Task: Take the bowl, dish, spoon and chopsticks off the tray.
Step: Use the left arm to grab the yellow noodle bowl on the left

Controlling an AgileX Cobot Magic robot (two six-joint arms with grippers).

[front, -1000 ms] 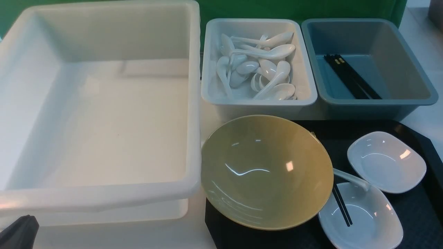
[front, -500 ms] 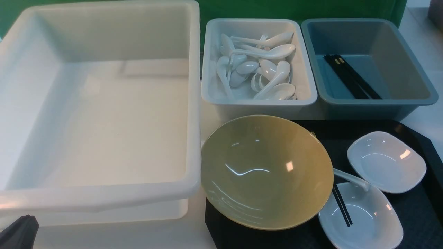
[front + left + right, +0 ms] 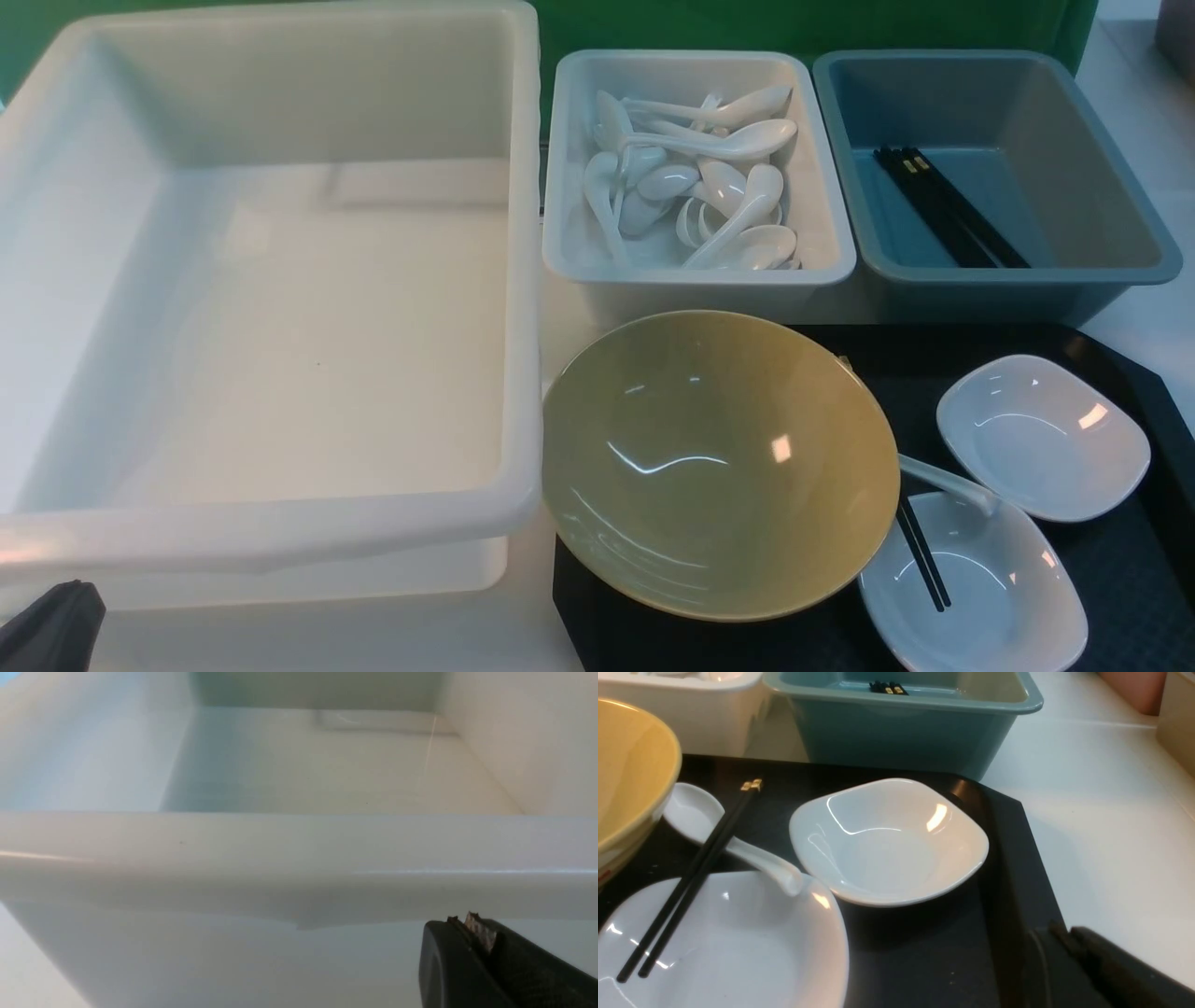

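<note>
The mustard-yellow bowl (image 3: 719, 462) (image 3: 626, 765) stands on the left part of the black tray (image 3: 1130, 579) (image 3: 924, 952). Two white dishes lie to its right, a far dish (image 3: 1041, 437) (image 3: 887, 840) and a near dish (image 3: 971, 588) (image 3: 724, 942). The white spoon (image 3: 943, 481) (image 3: 728, 835) rests its handle on the near dish's rim. The black chopsticks (image 3: 922, 555) (image 3: 691, 877) lie across the spoon into that dish. My right gripper (image 3: 1059, 933) hovers by the tray's right rim, jaws together and empty. My left gripper (image 3: 51, 630) (image 3: 467, 921) is shut and empty before the big white bin.
A large empty white bin (image 3: 280, 532) (image 3: 299, 858) fills the left. Behind the tray stand a white bin (image 3: 700, 278) with several spoons (image 3: 709, 187) and a grey-blue bin (image 3: 1018, 278) (image 3: 901, 728) holding black sticks (image 3: 948, 210). White tabletop (image 3: 1101, 812) lies right of the tray.
</note>
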